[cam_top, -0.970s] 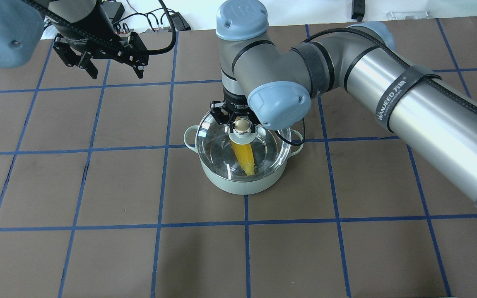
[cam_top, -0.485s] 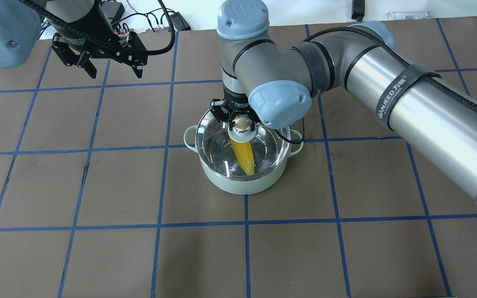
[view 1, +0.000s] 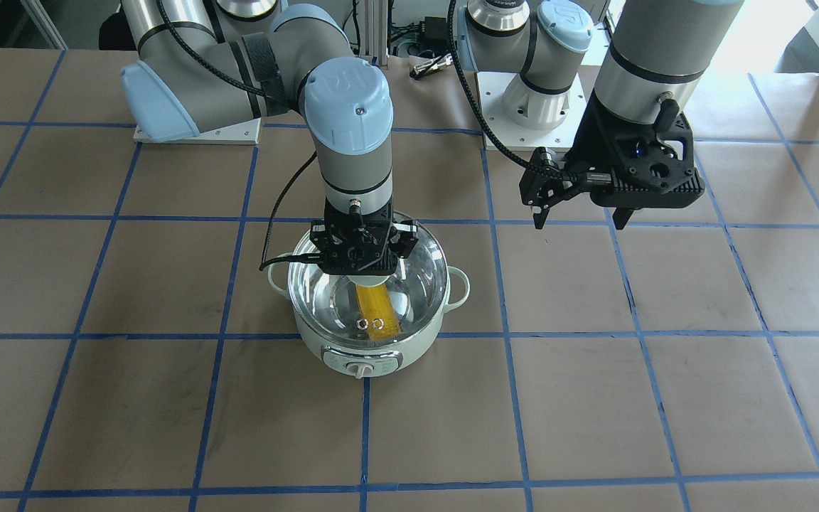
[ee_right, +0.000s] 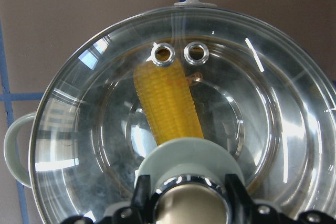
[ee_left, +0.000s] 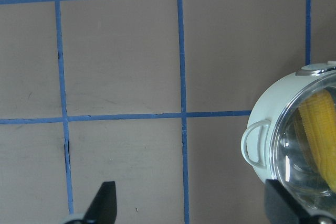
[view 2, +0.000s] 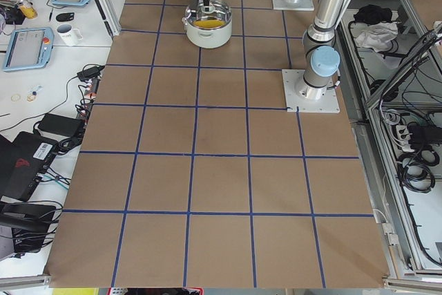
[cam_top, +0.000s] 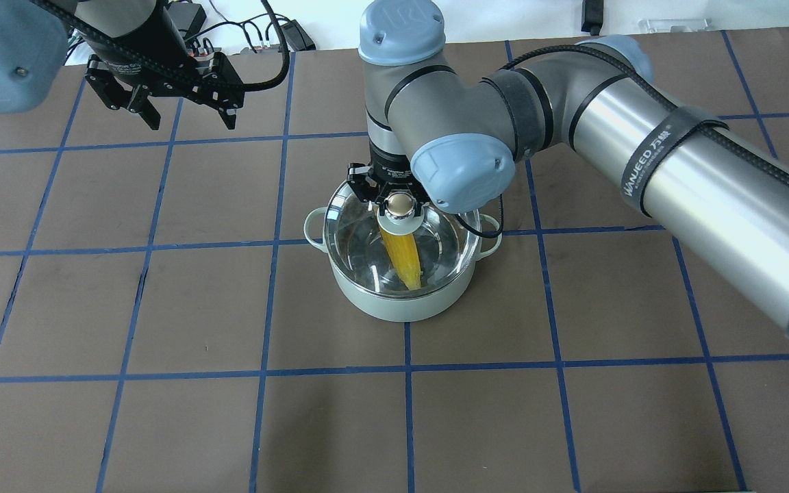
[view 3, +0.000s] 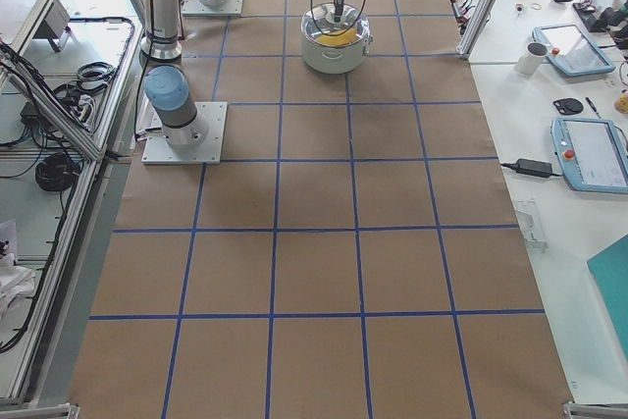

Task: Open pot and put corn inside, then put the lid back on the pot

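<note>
The pale mint-green pot (cam_top: 401, 305) stands mid-table, its dial toward the front-facing camera (view 1: 361, 368). The yellow corn (cam_top: 401, 257) lies inside it, seen through the clear glass lid (cam_top: 353, 239), which sits level at the pot's rim. My right gripper (cam_top: 400, 204) points straight down and is shut on the lid's ball knob; in the right wrist view (ee_right: 189, 203) the fingers flank the knob above the corn (ee_right: 168, 103). My left gripper (cam_top: 192, 124) is open and empty, held above the table to the pot's far left. The left wrist view shows the pot's side handle (ee_left: 257, 142).
Cables and power adapters (cam_top: 285, 34) lie beyond the table's far edge. The arm bases (view 1: 523, 99) stand at the robot's side. A side table with tablets and a mug (view 3: 538, 56) runs along the table's far edge.
The right arm and the lid's knob have shifted very slightly up in the overhead view. The left gripper has barely moved. The pot and corn are unmoved.
</note>
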Controlling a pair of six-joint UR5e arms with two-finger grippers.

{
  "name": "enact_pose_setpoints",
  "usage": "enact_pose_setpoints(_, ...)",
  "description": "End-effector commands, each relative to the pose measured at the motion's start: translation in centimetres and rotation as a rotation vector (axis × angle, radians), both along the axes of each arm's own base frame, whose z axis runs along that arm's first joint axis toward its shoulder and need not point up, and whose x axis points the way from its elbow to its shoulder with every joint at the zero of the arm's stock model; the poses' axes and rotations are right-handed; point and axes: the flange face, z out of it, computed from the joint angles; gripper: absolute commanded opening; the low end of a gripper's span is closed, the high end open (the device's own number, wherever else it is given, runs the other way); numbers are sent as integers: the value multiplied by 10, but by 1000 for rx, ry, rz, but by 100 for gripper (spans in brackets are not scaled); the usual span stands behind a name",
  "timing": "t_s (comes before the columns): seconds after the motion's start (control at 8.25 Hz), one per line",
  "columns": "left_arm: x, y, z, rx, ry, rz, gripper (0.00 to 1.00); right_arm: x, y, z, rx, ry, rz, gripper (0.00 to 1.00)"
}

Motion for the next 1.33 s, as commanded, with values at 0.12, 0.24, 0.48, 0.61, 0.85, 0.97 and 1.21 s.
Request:
enact_pose_setpoints(0.12,-1,1,1,-2,-1,-1,100,0,0,-1,-2,-1,-2,48)
enact_pose_setpoints(0.24,0,0,0,-1,-1,0,100,-1,-1,-2,-1,1,-3,48)
enact_pose_setpoints(0.48,-1,1,1,-2,-1,2,100,-1,0,-3,0,3,-6,62)
enact_pose_setpoints(0.61,-1,1,1,-2,-3,0,100,-1,-1,-4,1,5,-10,88)
enact_pose_setpoints(0.85,-1,1,1,-2,-1,0,100,-1,-1,-6,5,7,-10,100)
enact_pose_setpoints(0.97,-1,1,1,-2,-1,0,100,-1,-1,-6,6,4,-11,100)
enact_pose_setpoints(1.21,-1,1,1,-2,-1,-1,100,-6,3,21,-31,-14,-5,100)
